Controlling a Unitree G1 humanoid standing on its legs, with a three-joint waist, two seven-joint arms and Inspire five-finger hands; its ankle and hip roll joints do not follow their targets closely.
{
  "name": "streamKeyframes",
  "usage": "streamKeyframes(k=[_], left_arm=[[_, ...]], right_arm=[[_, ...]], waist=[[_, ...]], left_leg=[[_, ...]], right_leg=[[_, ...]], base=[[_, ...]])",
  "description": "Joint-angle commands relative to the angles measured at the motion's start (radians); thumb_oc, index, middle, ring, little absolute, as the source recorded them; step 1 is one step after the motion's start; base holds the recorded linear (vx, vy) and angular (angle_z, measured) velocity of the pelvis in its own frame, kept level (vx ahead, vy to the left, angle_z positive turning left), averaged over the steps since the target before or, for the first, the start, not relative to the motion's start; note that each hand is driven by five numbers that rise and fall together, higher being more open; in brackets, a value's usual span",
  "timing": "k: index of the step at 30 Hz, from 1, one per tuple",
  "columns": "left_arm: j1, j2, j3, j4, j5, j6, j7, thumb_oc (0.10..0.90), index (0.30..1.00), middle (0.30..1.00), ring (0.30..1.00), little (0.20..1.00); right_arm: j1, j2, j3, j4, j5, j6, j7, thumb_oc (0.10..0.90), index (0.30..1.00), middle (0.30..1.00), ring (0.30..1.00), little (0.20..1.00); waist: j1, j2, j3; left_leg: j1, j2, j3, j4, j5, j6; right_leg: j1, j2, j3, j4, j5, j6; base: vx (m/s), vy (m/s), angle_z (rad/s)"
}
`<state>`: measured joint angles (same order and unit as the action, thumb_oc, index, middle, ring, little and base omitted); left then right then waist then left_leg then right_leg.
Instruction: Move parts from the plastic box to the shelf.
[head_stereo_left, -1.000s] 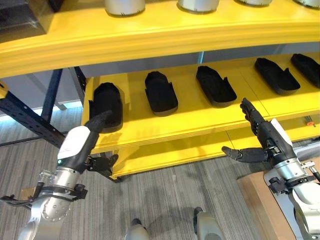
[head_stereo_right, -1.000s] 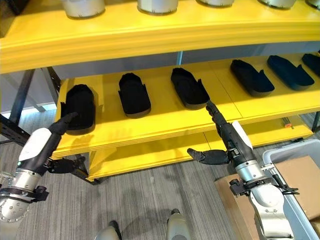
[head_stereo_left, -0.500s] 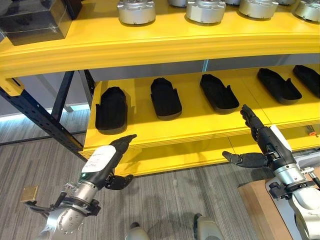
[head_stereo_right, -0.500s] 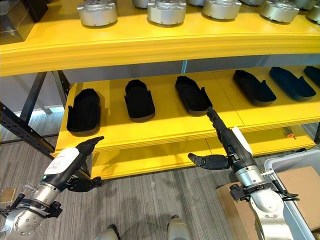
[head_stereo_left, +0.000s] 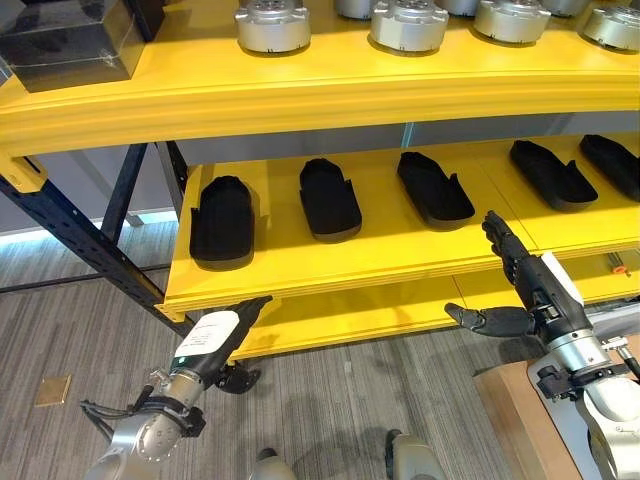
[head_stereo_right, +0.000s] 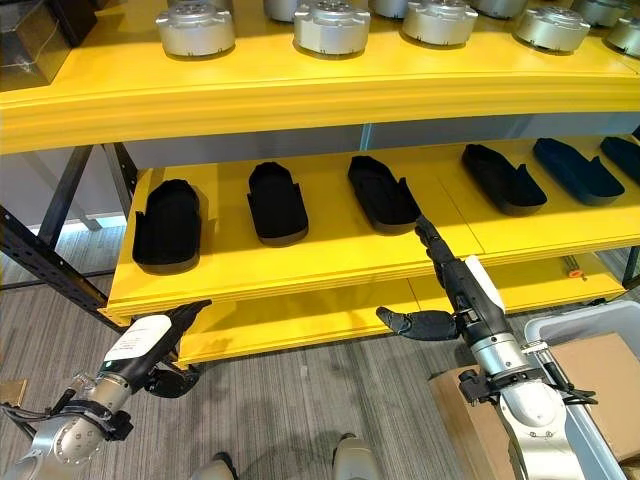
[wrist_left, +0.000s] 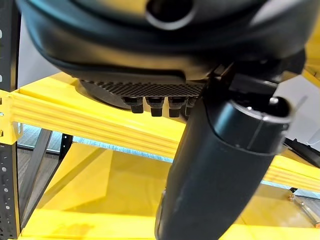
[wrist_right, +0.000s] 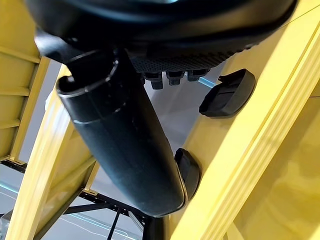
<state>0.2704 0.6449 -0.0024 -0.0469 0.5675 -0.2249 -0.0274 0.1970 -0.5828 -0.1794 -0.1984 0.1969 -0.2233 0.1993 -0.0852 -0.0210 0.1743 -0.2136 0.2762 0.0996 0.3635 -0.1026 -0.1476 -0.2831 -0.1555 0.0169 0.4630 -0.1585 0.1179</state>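
A grey wood-grain floor (head_stereo_left: 330, 390) is seen beneath a yellow shelf (head_stereo_left: 330, 255) carried on a dark steel frame (head_stereo_left: 80, 235). On the shelf's middle level, black moulded parts (head_stereo_left: 329, 199) are laid in a row, each with its long axis running from the front edge toward the back. On the level above that row, round silver metal parts (head_stereo_left: 272, 24) are lined up, and a dark box (head_stereo_left: 60, 45) is set at the far left of the same level.

The left hand (head_stereo_left: 215, 335) is held low, just below the front edge of the middle level and under the leftmost black part (head_stereo_left: 222, 219); its fingers are extended and nothing is held in it. The right hand (head_stereo_right: 455, 290) is raised in front of the same edge, below the third black part (head_stereo_right: 383, 191), with fingers straight and thumb spread to the side; it too is empty.

The plastic box (head_stereo_right: 585, 330) is seen at the lower right, just beside the right arm, with a brown cardboard piece (head_stereo_right: 590, 375) inside it; whether more parts lie in it cannot be told. It is judged that the next pick turns on the box lying behind and below the right hand, so the right arm is by far the nearer one, while the left hand is well apart from the box at the shelf's other end.
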Motion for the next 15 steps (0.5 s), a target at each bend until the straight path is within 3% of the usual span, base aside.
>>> streamKeyframes(k=[1, 15], left_arm=[[-0.131, 0.022, 0.021, -0.016, 0.031, -0.021, 0.099, 0.9, 1.0, 1.0, 1.0, 1.0], [-0.169, 0.034, 0.065, 0.001, 0.086, -0.009, 0.162, 0.9, 1.0, 1.0, 1.0, 1.0]], right_arm=[[-0.073, 0.01, -0.067, -0.122, 0.017, -0.082, -0.047, 0.9, 1.0, 1.0, 1.0, 1.0], [-0.072, 0.009, -0.071, -0.11, 0.022, -0.082, -0.046, 0.9, 1.0, 1.0, 1.0, 1.0]], waist=[[-0.018, -0.029, -0.032], [-0.024, -0.024, -0.035]], left_leg=[[-0.073, 0.026, -0.059, 0.018, 0.036, 0.033], [-0.076, 0.027, -0.053, 0.025, 0.032, 0.03]], right_leg=[[0.096, -0.044, -0.027, -0.061, -0.017, 0.015], [0.091, -0.048, -0.017, -0.061, -0.015, 0.015]], base=[[0.0, 0.0, 0.0], [0.0, 0.0, 0.0]])
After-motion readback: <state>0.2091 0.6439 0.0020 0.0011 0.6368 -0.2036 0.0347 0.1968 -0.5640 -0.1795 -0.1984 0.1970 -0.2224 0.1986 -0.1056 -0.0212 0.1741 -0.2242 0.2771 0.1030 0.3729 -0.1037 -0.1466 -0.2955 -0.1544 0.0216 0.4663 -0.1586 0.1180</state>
